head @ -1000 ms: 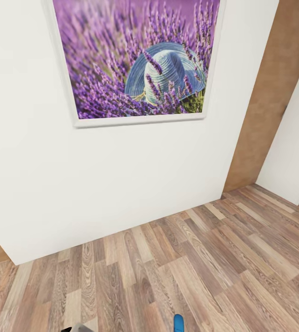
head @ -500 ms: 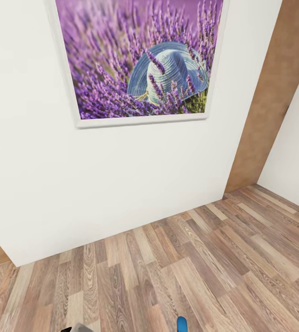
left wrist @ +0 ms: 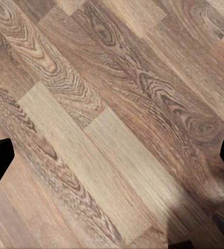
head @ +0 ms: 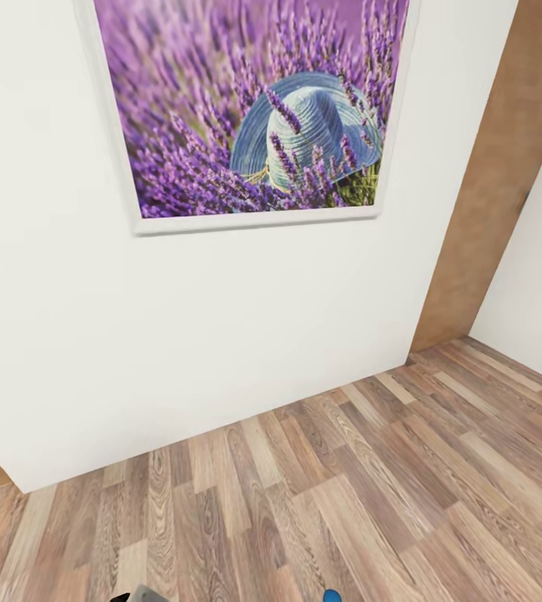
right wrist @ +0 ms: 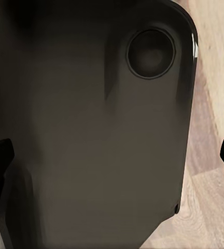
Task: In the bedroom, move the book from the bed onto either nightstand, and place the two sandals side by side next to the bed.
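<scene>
Wall point(head: 221, 334): white, with lavender picture point(head: 250, 109)
Floor point(head: 346, 502): wood planks
Left tool point(left wrist: 112, 155): released (tips wide apart)
Right tool point(right wrist: 112, 155): cannot tell

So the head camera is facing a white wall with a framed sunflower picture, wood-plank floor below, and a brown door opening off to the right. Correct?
Not quite. The framed picture shows purple lavender with a pale blue hat lying in it, not sunflowers; the head view makes that plain. The rest holds: it hangs on a white wall, with wood-plank floor below and a brown door opening to the right.
</scene>
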### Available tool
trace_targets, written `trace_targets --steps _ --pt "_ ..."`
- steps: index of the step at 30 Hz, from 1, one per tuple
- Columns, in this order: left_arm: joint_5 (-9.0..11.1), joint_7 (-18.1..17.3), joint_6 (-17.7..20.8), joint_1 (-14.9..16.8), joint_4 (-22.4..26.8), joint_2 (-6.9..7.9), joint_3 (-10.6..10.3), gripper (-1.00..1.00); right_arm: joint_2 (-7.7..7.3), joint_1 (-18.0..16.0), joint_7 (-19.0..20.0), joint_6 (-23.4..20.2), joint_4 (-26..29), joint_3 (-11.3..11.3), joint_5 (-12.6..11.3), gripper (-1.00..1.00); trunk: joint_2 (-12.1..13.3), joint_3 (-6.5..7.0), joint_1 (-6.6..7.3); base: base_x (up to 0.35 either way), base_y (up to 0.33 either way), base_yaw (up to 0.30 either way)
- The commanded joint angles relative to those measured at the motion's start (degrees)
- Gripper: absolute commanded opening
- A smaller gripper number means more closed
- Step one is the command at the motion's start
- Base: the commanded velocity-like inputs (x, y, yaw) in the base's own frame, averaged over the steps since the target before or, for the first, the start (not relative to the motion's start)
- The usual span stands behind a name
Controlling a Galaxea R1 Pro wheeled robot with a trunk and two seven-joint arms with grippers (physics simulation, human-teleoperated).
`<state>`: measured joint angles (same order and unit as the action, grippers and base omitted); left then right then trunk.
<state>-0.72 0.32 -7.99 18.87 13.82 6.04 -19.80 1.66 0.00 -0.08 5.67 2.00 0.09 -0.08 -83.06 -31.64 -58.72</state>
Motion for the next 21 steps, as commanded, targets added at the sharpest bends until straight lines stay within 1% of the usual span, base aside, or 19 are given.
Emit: trace_targets --steps 1,21 --pt "-0.08 0.03 -0.18 0.03 -0.02 0.02 -0.15 1.0 0.01 0.0 -0.01 0.14 0.02 0.0 -0.01 1.0 -0.02 -0.05 0.0 0.047 0.001 0.0" --pt "-0.08 0.03 -0.18 0.03 -0.02 0.02 -0.15 1.0 0.01 0.0 -0.01 0.14 0.0 0.0 -0.01 1.0 -0.02 -0.05 0.0 0.015 0.0 0.0"
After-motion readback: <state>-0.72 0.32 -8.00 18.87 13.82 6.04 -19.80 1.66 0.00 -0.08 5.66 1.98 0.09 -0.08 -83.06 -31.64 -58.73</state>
